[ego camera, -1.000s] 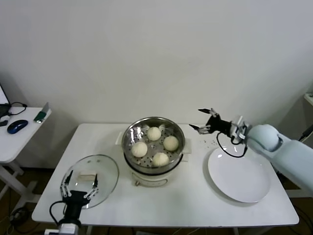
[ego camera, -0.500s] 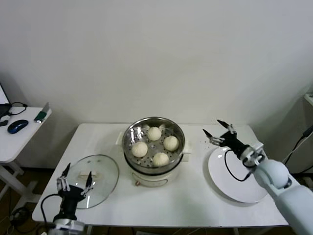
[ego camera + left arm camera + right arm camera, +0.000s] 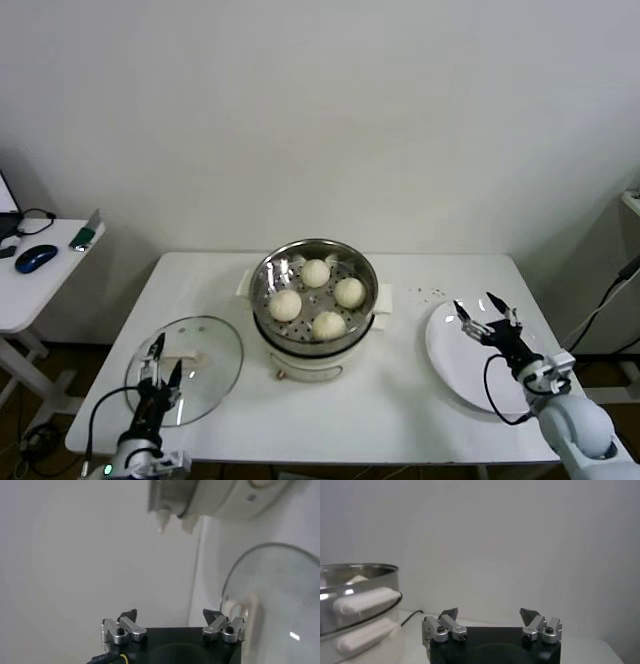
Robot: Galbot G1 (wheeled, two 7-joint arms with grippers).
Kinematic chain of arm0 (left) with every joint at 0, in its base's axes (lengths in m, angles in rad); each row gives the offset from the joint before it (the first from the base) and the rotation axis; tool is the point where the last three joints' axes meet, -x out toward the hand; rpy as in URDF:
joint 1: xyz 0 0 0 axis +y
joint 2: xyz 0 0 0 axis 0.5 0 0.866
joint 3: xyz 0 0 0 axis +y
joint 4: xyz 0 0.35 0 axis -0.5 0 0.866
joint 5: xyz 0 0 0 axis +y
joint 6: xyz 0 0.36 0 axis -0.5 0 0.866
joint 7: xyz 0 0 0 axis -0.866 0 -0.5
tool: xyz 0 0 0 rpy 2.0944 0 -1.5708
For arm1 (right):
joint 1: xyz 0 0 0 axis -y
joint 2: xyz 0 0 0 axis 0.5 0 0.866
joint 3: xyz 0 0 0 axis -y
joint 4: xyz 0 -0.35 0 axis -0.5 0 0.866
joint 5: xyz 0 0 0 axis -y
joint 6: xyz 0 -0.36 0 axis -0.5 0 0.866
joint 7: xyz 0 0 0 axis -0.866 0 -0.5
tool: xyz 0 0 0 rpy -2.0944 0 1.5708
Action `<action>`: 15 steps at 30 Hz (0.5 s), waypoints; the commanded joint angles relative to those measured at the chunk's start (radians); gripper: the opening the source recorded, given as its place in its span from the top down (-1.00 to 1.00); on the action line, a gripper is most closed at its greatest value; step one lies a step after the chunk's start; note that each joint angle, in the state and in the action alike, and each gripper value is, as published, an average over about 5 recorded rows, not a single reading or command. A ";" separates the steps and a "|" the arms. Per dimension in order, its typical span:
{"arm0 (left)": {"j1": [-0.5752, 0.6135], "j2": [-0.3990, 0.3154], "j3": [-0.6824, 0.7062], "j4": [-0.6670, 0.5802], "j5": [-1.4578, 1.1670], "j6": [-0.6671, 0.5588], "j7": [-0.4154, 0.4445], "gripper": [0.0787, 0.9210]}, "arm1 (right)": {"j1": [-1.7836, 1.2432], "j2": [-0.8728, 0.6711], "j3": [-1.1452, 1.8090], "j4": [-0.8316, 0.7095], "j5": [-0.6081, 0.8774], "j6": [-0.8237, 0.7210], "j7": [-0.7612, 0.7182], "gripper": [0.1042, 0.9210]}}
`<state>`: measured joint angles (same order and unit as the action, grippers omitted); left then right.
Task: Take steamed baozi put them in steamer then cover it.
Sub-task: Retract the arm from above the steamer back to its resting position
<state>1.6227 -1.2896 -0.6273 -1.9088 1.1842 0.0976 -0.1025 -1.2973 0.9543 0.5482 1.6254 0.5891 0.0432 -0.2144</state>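
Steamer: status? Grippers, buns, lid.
Left gripper open over cover. Right gripper open above plate. Four baozi in steamer, uncovered. Nothing in the way.

Steamer (image 3: pixel 314 300) sits mid-surface (image 3: pixel 400 400), four steamed baozi (image 3: pixel 316 273) inside it. Cover (image 3: pixel 186 368) lies flat on the surface to the steamer's left, near the front edge; left gripper (image 3: pixel 158 365) over its front part. Plate (image 3: pixel 470 375) right of the steamer; right gripper (image 3: pixel 485 312) above it. Side desk (image 3: pixel 30 285) far left carries a mouse (image 3: pixel 35 258).
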 commanded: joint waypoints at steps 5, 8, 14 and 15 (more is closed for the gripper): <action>-0.136 0.003 0.028 0.263 0.204 0.017 -0.088 -0.77 | -0.109 0.089 0.098 -0.011 -0.048 0.015 0.003 -0.76; -0.158 0.001 0.033 0.289 0.195 0.015 -0.102 -0.77 | -0.106 0.097 0.096 -0.010 -0.057 0.016 0.003 -0.76; -0.210 -0.001 0.048 0.345 0.180 0.007 -0.142 -0.77 | -0.107 0.105 0.093 -0.010 -0.072 0.020 0.001 -0.76; -0.219 -0.001 0.050 0.357 0.182 0.004 -0.148 -0.77 | -0.110 0.106 0.095 -0.011 -0.075 0.023 0.000 -0.76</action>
<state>1.4931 -1.2894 -0.5938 -1.6831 1.3310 0.1071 -0.1842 -1.3794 1.0348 0.6199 1.6168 0.5360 0.0599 -0.2125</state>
